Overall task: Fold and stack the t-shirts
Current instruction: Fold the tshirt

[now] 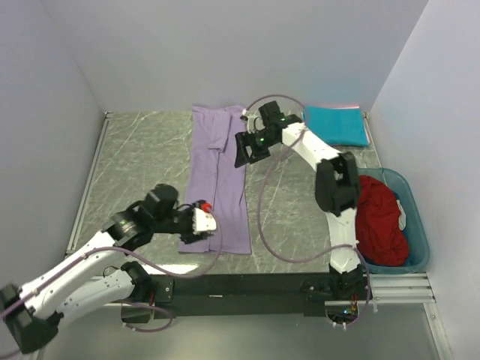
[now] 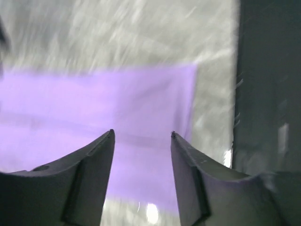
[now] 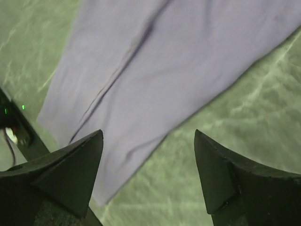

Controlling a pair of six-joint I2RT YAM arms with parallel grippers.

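The lavender t-shirt (image 1: 217, 180) lies folded into a long narrow strip down the middle of the table. My left gripper (image 1: 202, 222) is open and empty, just above the strip's near left corner; the left wrist view shows the lavender fabric (image 2: 117, 108) between and beyond its fingers. My right gripper (image 1: 244, 150) is open and empty, above the strip's right edge near its far end; the shirt (image 3: 155, 61) fills part of the right wrist view. A teal t-shirt (image 1: 336, 124) lies folded at the far right. A dark red t-shirt (image 1: 381, 221) is bunched in the bin.
A translucent teal plastic bin (image 1: 417, 225) stands at the right edge and holds the dark red shirt. The grey marbled tabletop (image 1: 142, 157) is walled at the back and both sides. A black rail (image 1: 247, 285) runs along the near edge.
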